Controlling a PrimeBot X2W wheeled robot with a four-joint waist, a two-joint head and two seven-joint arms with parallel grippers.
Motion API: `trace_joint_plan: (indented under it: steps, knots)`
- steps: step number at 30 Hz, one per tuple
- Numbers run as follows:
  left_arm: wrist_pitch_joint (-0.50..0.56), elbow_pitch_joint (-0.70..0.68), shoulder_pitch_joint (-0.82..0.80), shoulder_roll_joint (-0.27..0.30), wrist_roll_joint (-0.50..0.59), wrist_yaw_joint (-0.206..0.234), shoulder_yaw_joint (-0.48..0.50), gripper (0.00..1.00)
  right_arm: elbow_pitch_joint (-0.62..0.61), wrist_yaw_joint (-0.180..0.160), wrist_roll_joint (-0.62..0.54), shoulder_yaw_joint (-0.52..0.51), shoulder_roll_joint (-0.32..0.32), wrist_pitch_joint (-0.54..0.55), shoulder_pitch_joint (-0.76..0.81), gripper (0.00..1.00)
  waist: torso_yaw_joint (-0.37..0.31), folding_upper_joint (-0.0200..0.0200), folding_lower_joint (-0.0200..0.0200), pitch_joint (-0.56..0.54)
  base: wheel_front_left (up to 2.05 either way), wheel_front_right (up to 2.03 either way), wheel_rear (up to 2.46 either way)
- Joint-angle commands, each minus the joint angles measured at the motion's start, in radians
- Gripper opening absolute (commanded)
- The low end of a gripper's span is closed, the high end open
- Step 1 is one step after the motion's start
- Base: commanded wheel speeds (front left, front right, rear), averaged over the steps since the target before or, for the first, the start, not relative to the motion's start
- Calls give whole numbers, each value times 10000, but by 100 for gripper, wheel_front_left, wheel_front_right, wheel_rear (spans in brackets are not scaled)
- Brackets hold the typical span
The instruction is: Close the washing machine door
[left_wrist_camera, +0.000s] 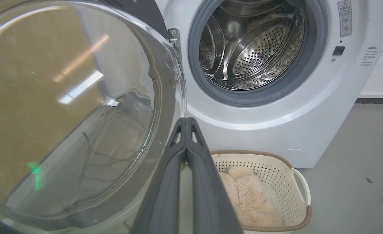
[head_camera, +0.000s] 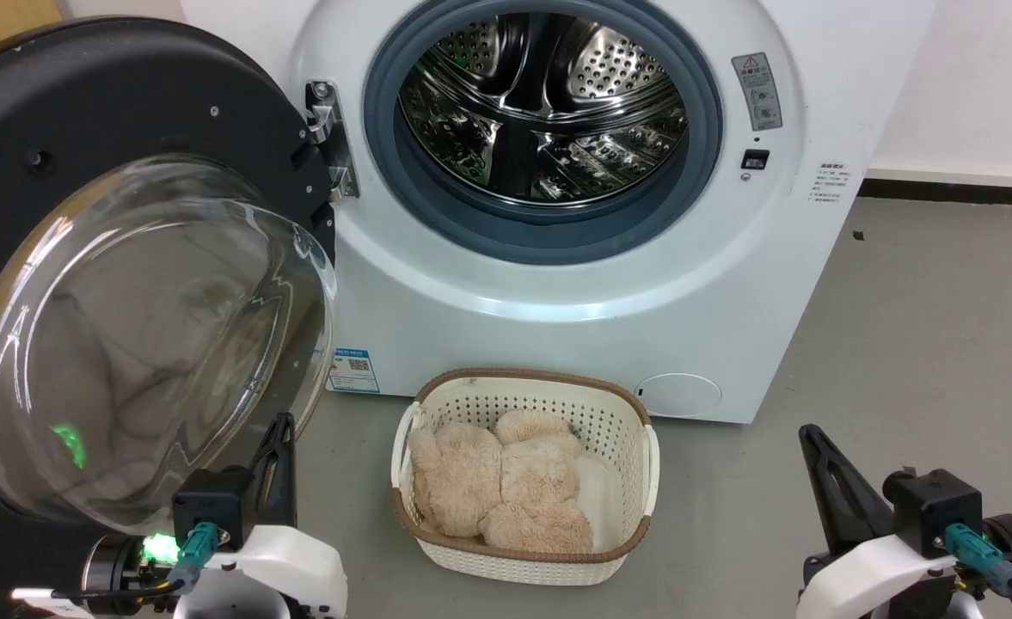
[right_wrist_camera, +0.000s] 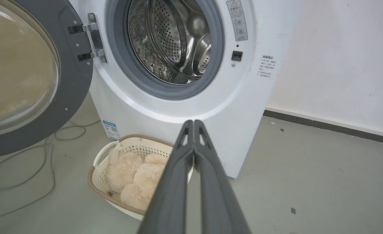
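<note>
Push the black rim (head_camera: 84,86) of the large round glossy black washing machine door (head_camera: 140,284), wide open off the left edge of the big white front-loading washing machine (head_camera: 557,344); likely heavy, stiff, slick, its glass bowl (head_camera: 162,378) fragile; left end effector (left_wrist_camera: 186,122) and right end effector (right_wrist_camera: 194,123) both closed, empty.

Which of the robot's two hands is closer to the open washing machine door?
The left hand, its shut fingers right beside the glass bulge of the washing machine door. The right hand sits beyond the basket, well apart.
</note>
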Motion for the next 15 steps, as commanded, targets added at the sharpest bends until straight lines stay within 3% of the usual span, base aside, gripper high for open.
trace_joint_plan:
  steps: [1, 13, 14, 15]
  knots:
    - [3, -39, 106, 3, 28, -43, 5, 0, -37, 8, -78, -3, 45, 3, -116, 0, 0, -1, 0, 0, 0, 0, 0]
    - [3, -39, 106, 3, 28, -43, 5, 0, -37, 8, -78, -3, 45, 3, -116, 0, 0, -1, 0, 0, 0, 0, 0]
    - [0, 4, -1, 0, -2, 4, 4, 100, 2, 0, 4, 2, 0, 0, 2, 100, 0, -1, 0, 0, 0, 0, 0]
    - [0, 10, -1, 0, -2, 6, 2, 100, 6, 0, 6, 4, -2, 0, 4, 100, 0, -1, 0, 0, 0, 0, 0]
